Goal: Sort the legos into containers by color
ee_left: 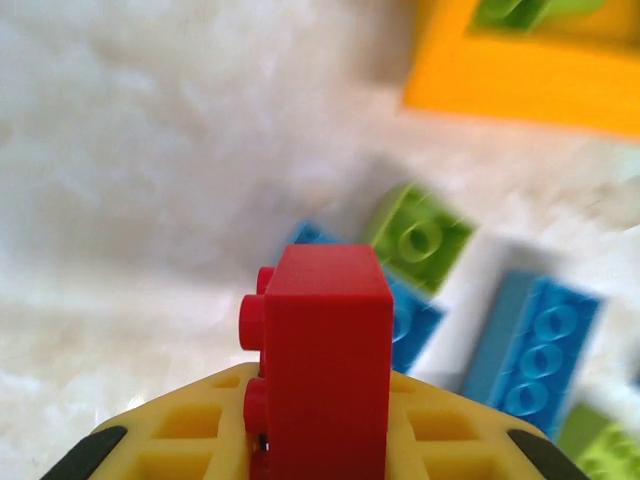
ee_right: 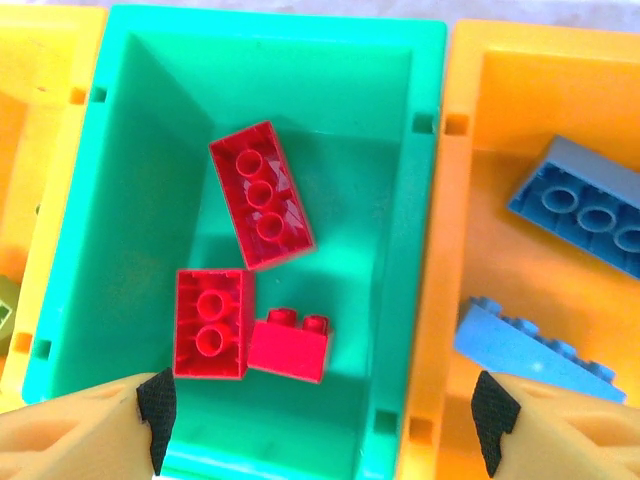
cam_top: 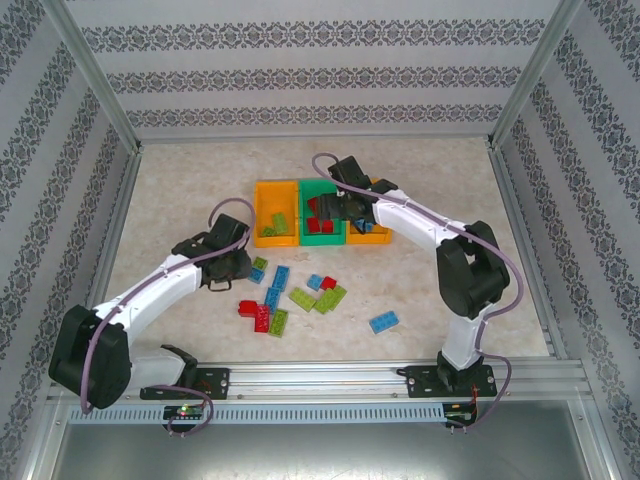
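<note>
Left hand grips red brick, held upright. Green bin lies ahead-right of it. Right hand hovers above that bin, spread wide.

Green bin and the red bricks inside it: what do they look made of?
Green bin: looks like moulded hard plastic, smooth and semi-glossy, with a soft sheen on its walls and crisp slots at the rim. Red bricks: likely rigid plastic with a glossy finish, judging by the bright highlights on the studs and the sharp moulded edges.
</note>
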### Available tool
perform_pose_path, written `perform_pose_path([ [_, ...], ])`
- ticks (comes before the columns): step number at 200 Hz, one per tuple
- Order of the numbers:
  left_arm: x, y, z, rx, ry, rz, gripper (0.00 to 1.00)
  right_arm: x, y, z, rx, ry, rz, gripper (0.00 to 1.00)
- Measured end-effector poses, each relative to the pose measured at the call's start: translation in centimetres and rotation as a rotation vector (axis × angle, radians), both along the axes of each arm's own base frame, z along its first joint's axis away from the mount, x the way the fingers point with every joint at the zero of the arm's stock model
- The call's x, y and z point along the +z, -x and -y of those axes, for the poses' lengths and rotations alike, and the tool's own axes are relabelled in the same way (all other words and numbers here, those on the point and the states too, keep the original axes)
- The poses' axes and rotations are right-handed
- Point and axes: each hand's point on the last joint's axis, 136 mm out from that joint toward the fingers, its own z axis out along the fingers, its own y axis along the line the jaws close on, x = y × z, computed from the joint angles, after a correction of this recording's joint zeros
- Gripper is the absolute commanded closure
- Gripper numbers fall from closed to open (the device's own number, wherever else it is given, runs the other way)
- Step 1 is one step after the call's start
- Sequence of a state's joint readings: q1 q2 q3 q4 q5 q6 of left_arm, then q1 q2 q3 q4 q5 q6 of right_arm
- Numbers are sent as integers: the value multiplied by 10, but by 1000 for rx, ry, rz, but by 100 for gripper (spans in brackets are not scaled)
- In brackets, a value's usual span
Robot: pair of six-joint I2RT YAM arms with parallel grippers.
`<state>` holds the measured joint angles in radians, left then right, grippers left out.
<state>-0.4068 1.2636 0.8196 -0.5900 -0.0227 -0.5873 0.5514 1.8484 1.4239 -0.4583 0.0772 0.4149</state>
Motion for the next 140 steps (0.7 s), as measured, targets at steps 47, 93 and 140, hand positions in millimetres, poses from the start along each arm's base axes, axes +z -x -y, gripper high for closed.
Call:
perform_pose_path([
  [47, 65, -58, 39, -81, 86, 140, 84, -3, 25, 19, -12, 23, -3, 19],
  [93, 74, -128, 109, -240, 142, 165, 83, -21, 74, 57, -47, 75, -42, 14],
  [140, 42, -180, 155, -337, 170, 124, 78, -53, 159, 75, -10, 162, -134, 2],
])
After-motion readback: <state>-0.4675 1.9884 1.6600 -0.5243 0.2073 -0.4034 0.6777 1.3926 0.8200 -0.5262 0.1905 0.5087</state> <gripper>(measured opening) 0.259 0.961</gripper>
